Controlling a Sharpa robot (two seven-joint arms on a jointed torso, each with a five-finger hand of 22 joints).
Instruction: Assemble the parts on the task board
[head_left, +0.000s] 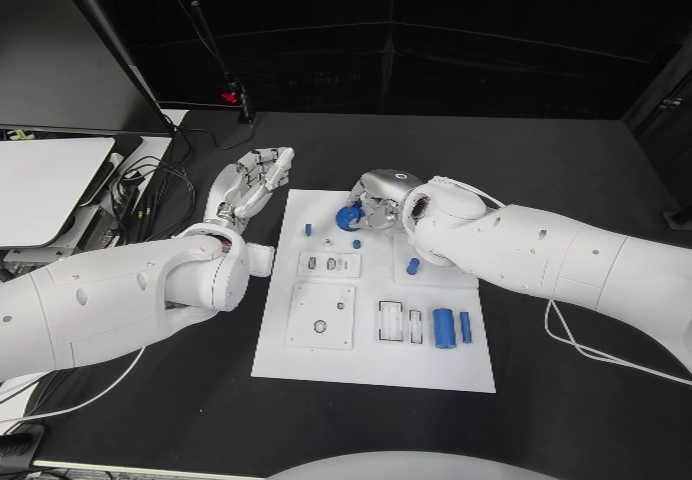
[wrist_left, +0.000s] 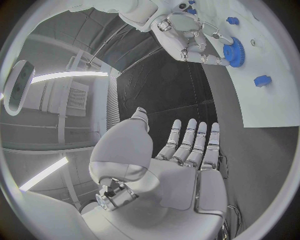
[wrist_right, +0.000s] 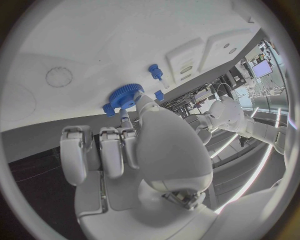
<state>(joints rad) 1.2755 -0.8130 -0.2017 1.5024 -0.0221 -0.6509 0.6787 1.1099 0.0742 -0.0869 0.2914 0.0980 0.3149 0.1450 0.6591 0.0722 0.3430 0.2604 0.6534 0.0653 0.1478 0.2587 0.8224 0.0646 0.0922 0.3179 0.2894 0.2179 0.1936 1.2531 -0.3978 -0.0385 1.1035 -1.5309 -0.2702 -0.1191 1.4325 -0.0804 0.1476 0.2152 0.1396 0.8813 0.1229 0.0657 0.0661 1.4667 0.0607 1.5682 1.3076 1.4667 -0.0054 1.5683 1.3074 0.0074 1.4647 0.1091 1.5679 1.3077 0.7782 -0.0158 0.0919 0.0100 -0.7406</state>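
The task board lies flat on the black bench, and at its near end two blue cylinders lie side by side next to a rectangular slot, well apart from either set of fingers. Farther in, a small blue part rests on the board beside the right arm, and a short blue peg stands just short of the right fingers. At the board's far end the right hand is bent down over a blue gear; the right wrist view shows the thumb and a fingertip pinching the gear's toothed rim, the other fingers lying together behind it. A blue pin stands between the two hands, nearer the board's left edge. The left hand hovers off the board's far left corner over bare bench, its fingers straight, slightly spread and holding nothing.
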